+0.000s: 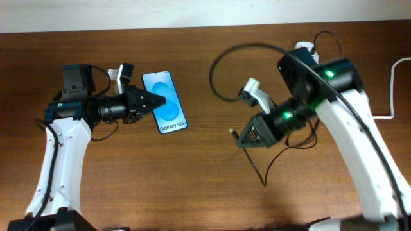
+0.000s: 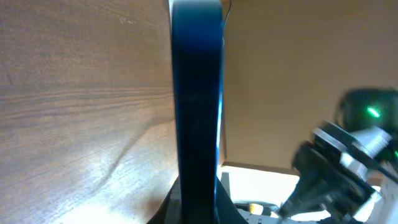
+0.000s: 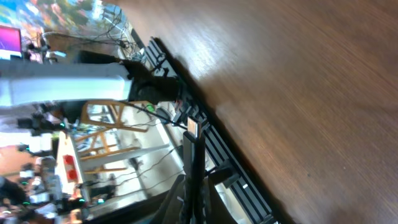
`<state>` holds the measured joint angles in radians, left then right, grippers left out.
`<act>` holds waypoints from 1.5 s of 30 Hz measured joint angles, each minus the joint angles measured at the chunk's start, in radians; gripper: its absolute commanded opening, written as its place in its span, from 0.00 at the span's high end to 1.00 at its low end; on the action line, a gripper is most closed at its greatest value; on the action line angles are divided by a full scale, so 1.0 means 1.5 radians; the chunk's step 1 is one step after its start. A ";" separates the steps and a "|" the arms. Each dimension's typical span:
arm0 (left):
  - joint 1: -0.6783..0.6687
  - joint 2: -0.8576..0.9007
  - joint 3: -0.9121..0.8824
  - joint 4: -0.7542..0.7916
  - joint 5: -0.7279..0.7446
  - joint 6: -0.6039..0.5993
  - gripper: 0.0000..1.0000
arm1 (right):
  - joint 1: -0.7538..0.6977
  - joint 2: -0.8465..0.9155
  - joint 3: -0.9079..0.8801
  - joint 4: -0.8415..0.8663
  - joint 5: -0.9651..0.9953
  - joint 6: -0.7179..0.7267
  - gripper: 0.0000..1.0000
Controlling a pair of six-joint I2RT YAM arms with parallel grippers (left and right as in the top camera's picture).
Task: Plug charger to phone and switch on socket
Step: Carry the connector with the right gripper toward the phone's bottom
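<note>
The phone (image 1: pixel 168 106) lies left of centre, blue screen up, "Galaxy" text at its near end. My left gripper (image 1: pixel 158 101) is shut on its left long edge. In the left wrist view the phone (image 2: pixel 196 106) is a dark blue bar standing edge-on between the fingers (image 2: pixel 171 208). My right gripper (image 1: pixel 238 138) hovers mid-table, shut on the charger (image 1: pixel 214 77) near its connector tip (image 1: pixel 232 133). The thin black cable (image 3: pixel 193 163) runs up between the jaws in the right wrist view. A white corner of the socket (image 1: pixel 304 46) peeks out behind the right arm at the back.
The charger's slack loops over the table behind and in front of the right arm, down to a bend (image 1: pixel 264 185). A thick white cord (image 1: pixel 393 90) runs along the right edge. The left arm's black wrist is at the far left.
</note>
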<state>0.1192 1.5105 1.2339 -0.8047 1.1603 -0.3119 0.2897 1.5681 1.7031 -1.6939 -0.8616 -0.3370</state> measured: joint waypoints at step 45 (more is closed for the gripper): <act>-0.071 0.146 0.000 0.131 0.116 -0.010 1.00 | 0.197 -0.138 -0.297 0.415 -0.003 0.311 0.96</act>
<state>0.0132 1.7302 1.2339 -0.6079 1.3350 -0.3264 0.5858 1.3605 1.2575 -1.0710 -0.8665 0.1287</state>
